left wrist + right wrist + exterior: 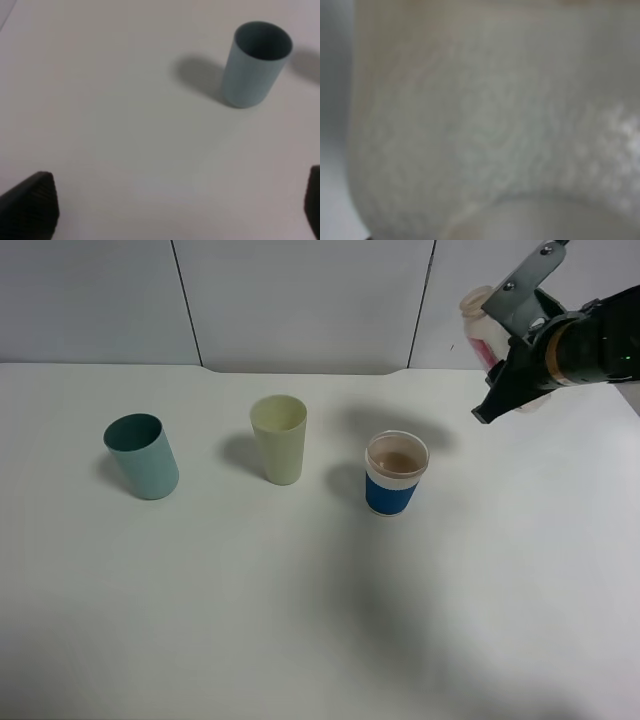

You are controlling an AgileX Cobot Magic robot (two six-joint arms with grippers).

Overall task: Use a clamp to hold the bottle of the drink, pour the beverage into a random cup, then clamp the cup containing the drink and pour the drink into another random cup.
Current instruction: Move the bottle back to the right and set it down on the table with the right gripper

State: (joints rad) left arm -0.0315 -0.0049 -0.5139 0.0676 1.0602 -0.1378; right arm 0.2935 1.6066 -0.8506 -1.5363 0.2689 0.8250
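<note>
At the back right, my right gripper (512,362) is shut on the bottle of the drink (478,322), holding it above the table. Its pale neck and pink-red label show beside the black arm. The right wrist view shows only the bottle's blurred translucent wall (490,130). The blue-sleeved cup (392,490) stands upright left of and below the bottle, with light brown beverage (396,460) inside. The teal cup (142,456) stands far left. It also shows in the left wrist view (255,62), well ahead of my left gripper (172,205), which is open with nothing between its dark fingertips.
A pale yellow-green cup (279,438) stands between the teal cup and the blue-sleeved cup. The white table (320,620) runs back to a grey panelled wall. The left arm does not show in the exterior high view.
</note>
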